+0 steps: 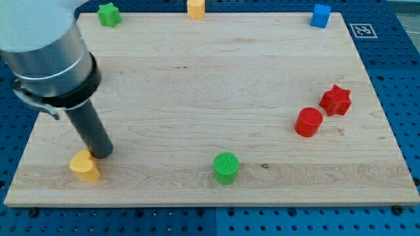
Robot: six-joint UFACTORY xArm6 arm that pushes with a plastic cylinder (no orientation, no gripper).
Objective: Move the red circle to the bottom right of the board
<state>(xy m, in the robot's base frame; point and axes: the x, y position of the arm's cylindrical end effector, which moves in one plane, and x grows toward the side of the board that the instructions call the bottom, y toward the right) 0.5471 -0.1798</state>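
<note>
The red circle [308,122] stands on the wooden board [197,85] at the view's right, a little below mid-height. A red star [336,99] sits just up and right of it, nearly touching. My tip [101,155] is far away at the view's lower left, at the upper right edge of a yellow heart-shaped block [84,166]; contact cannot be told. About half the width of the board lies between my tip and the red circle.
A green circle [226,168] stands near the bottom edge at centre. Along the top edge are a green star [109,14], a yellow block [195,8] and a blue cube [320,15]. A blue pegboard surrounds the board.
</note>
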